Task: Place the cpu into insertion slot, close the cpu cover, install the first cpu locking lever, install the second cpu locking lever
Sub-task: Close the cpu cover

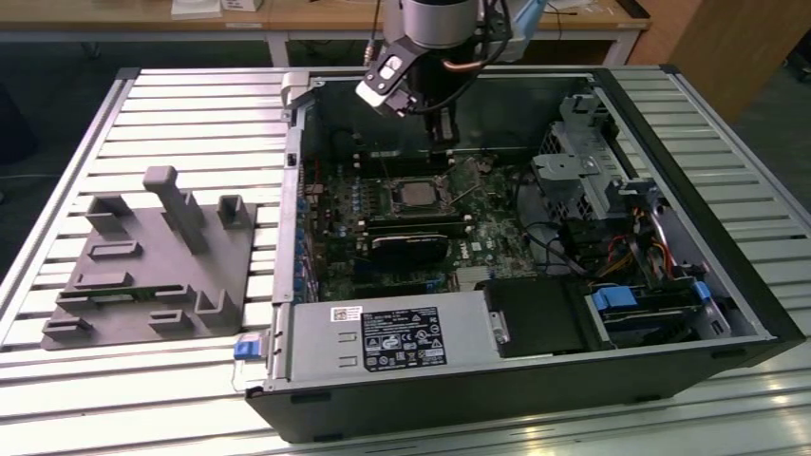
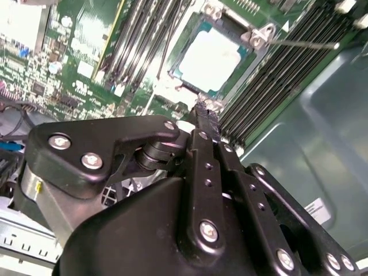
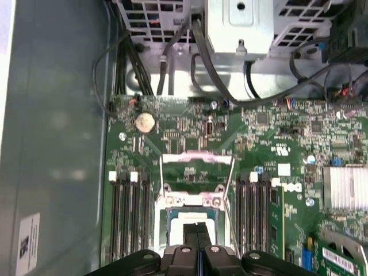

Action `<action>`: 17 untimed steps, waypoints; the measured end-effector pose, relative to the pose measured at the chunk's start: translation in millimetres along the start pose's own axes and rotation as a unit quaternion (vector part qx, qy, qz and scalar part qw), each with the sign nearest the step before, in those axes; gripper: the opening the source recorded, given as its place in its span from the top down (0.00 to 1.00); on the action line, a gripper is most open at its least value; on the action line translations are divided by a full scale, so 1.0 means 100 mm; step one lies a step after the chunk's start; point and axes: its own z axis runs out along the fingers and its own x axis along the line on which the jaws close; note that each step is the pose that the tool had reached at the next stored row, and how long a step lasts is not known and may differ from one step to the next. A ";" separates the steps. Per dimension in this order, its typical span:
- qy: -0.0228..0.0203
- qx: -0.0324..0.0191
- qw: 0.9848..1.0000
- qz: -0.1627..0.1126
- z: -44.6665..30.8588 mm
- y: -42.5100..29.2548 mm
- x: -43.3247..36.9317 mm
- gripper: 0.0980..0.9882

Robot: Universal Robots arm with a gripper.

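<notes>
Slatted metal table (image 1: 190, 104) — wooden desks (image 1: 317, 17) behind

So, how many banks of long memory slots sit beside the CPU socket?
2. One bank runs beside the insertion slot, the other bank on its opposite side; the gripper may hide more.
</notes>
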 end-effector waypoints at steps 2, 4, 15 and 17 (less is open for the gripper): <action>0.000 0.000 1.000 0.000 0.005 0.049 0.007 0.99; 0.000 0.000 1.000 0.000 0.010 0.104 0.020 0.99; -0.004 0.000 1.000 0.000 0.042 0.409 0.100 0.99; -0.005 0.000 1.000 0.000 0.048 0.461 0.117 0.99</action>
